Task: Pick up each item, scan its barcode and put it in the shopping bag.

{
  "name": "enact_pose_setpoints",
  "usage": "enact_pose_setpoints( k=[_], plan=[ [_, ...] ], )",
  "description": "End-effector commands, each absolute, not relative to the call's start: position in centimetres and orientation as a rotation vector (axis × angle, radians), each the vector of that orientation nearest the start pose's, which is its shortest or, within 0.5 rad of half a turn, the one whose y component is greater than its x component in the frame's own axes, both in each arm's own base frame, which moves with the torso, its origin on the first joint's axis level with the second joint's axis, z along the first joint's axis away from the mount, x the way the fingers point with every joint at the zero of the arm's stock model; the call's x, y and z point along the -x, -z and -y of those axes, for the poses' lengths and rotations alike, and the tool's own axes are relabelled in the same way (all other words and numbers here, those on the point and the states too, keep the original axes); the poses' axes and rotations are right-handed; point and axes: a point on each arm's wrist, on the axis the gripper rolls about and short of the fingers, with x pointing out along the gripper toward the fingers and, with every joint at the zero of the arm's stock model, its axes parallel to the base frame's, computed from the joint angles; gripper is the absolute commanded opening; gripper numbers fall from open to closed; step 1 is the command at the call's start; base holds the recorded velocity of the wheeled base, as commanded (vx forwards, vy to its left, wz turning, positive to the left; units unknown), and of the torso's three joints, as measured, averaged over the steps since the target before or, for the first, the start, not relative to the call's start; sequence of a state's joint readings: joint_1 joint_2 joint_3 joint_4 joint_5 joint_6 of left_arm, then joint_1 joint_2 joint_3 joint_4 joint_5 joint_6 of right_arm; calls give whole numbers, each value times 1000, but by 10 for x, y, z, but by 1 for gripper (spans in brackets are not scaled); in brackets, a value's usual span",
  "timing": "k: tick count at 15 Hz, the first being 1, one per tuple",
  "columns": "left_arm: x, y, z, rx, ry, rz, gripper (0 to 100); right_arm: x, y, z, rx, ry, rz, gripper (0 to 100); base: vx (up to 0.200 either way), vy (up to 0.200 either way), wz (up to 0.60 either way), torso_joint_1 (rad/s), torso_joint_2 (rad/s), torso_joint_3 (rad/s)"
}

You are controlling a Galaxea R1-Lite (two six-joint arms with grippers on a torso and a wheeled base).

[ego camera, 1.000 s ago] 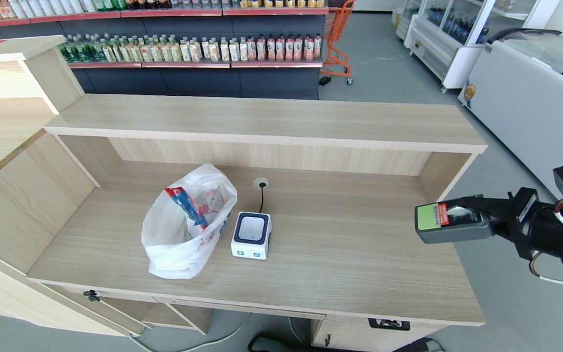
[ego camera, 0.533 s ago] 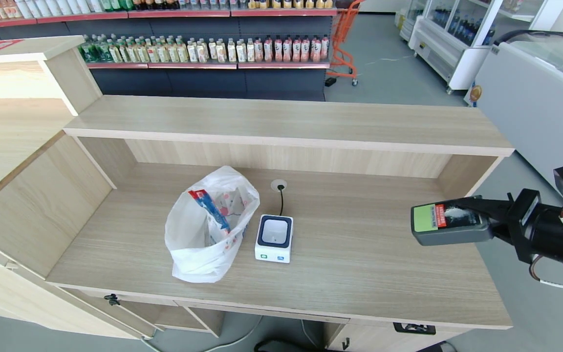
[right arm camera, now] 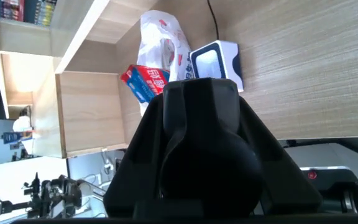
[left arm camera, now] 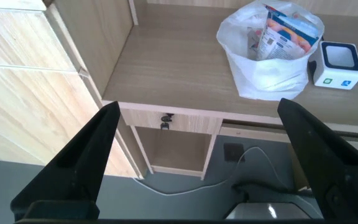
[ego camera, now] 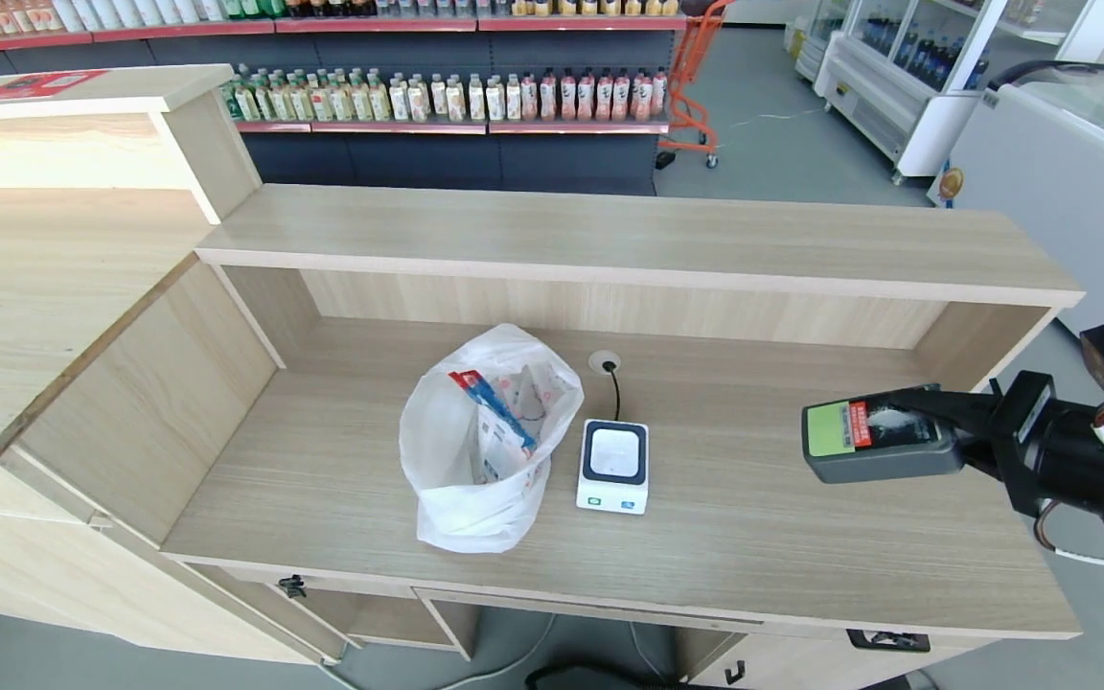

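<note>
A white plastic shopping bag (ego camera: 475, 479) stands open on the wooden counter (ego camera: 782, 537), with a red-and-blue packet (ego camera: 493, 407) sticking out of it. Right beside the bag sits the white barcode scanner (ego camera: 612, 465), its dark window facing up. My right gripper (ego camera: 931, 431) hangs over the counter's right end, shut on a dark box (ego camera: 873, 441) with a green and red label. That box (right arm camera: 204, 143) looms close in the right wrist view, with the bag (right arm camera: 160, 37) and scanner (right arm camera: 215, 62) beyond it. My left gripper (left arm camera: 197, 155) is open, low in front of the counter's left end; the bag (left arm camera: 269, 53) lies beyond it.
A raised ledge (ego camera: 609, 230) runs along the counter's back, and a side wall (ego camera: 169, 383) closes its left end. A cable (ego camera: 615, 391) runs from the scanner to a hole in the counter. Bottle shelves (ego camera: 437, 96) and freezers (ego camera: 1041, 163) stand farther off.
The whole head view has shifted: counter, bag and scanner now sit farther right in the picture, so the camera has moved. The right gripper still holds the box in the same pose.
</note>
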State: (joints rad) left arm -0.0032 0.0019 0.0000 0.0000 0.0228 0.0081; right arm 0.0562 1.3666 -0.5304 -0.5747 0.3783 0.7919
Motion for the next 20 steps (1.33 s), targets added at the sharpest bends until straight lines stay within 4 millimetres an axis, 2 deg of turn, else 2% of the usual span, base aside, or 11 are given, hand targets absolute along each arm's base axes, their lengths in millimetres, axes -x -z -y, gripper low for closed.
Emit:
enact_pose_setpoints(
  k=[1,4,8,11,15,18,20],
  plan=[
    [23,-76,-1,-9,-20,-2,100,-212,-186,-20,-815,-303,-431,0,0,200,0,7,2,-2],
    [23,-76,-1,-11,-20,-2,100,-213,-181,-20,-795,-300,-444,0,0,0,0,0,0,0],
    [23,-76,-1,-12,-20,-2,100,-222,-166,-20,-720,-241,-497,0,200,0,0,-5,-7,10],
    [23,-76,-1,-14,-20,-2,100,-238,-146,-23,-628,-163,-546,0,200,0,0,14,9,2],
    [23,-76,-1,-11,-20,-2,100,-232,-141,-59,-575,-274,-606,0,0,0,0,0,0,0],
    [23,-76,-1,-11,-20,-2,100,-231,-126,-90,-507,-302,-669,0,0,0,0,0,0,0],
    [23,-76,-1,-11,-20,-2,100,-236,-115,-102,-447,-329,-701,0,0,0,0,0,0,0]
  ],
)
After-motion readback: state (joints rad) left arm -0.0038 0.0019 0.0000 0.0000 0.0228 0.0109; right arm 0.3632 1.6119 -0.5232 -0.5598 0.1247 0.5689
